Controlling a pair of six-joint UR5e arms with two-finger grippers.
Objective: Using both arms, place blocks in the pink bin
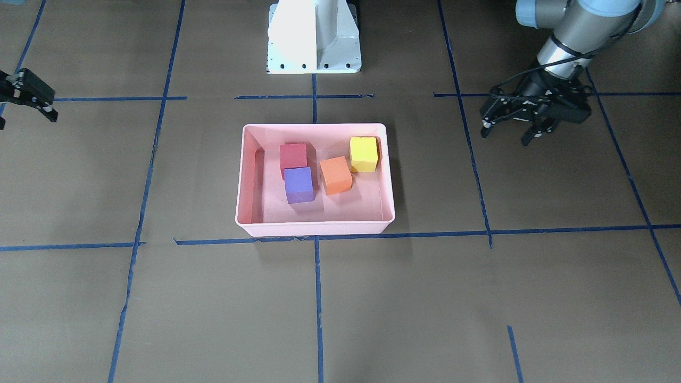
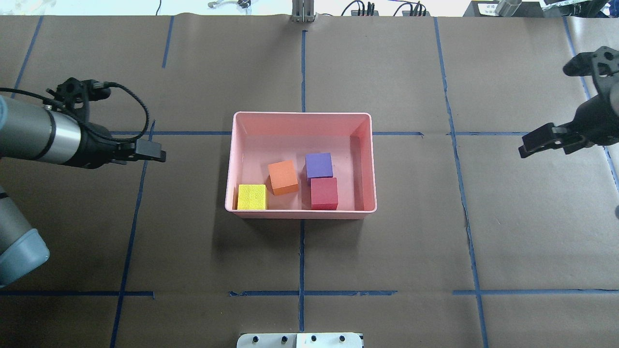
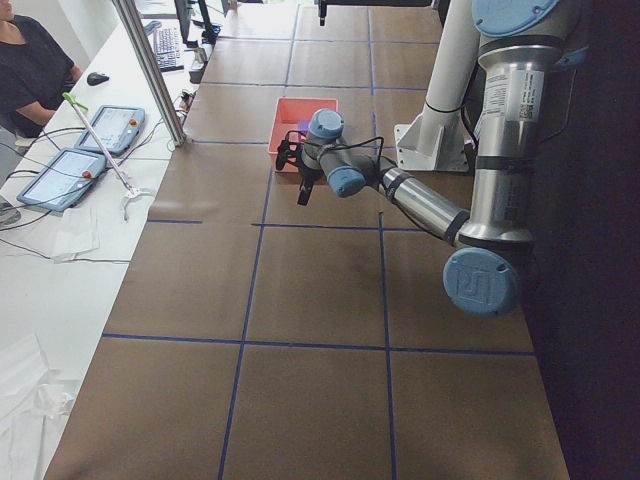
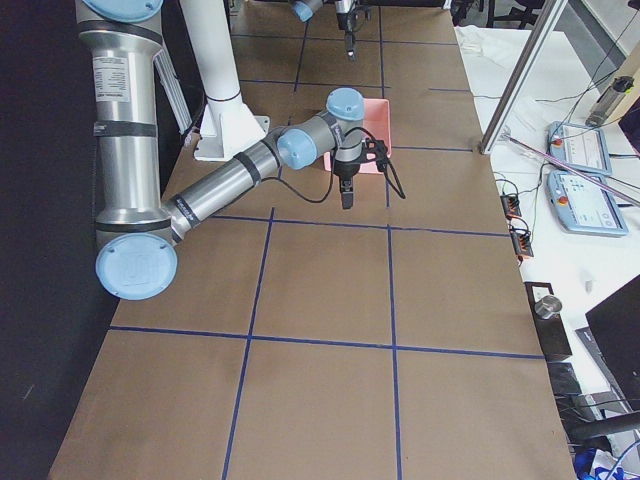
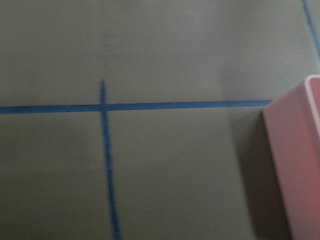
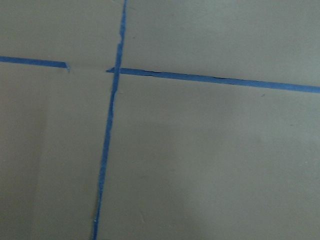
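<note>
The pink bin (image 1: pixel 314 229) sits at the table's middle, also in the overhead view (image 2: pixel 302 116). All four blocks lie inside it: red (image 1: pixel 293 156), purple (image 1: pixel 298 184), orange (image 1: pixel 335 175) and yellow-green (image 1: pixel 363 153). From overhead they are red (image 2: pixel 323 193), purple (image 2: pixel 319 166), orange (image 2: pixel 283 177) and yellow-green (image 2: pixel 252 196). My left gripper (image 1: pixel 507 135) is open and empty, well off the bin's side (image 2: pixel 157 154). My right gripper (image 1: pixel 26 114) is open and empty, far off the other side (image 2: pixel 527 145). The left wrist view shows only a corner of the bin (image 5: pixel 300 165).
Brown paper with a blue tape grid covers the table. The white pedestal base (image 1: pixel 314 37) stands behind the bin. A side table with tablets (image 3: pixel 110 125) and a seated person (image 3: pixel 30 60) lie beyond the table's far edge.
</note>
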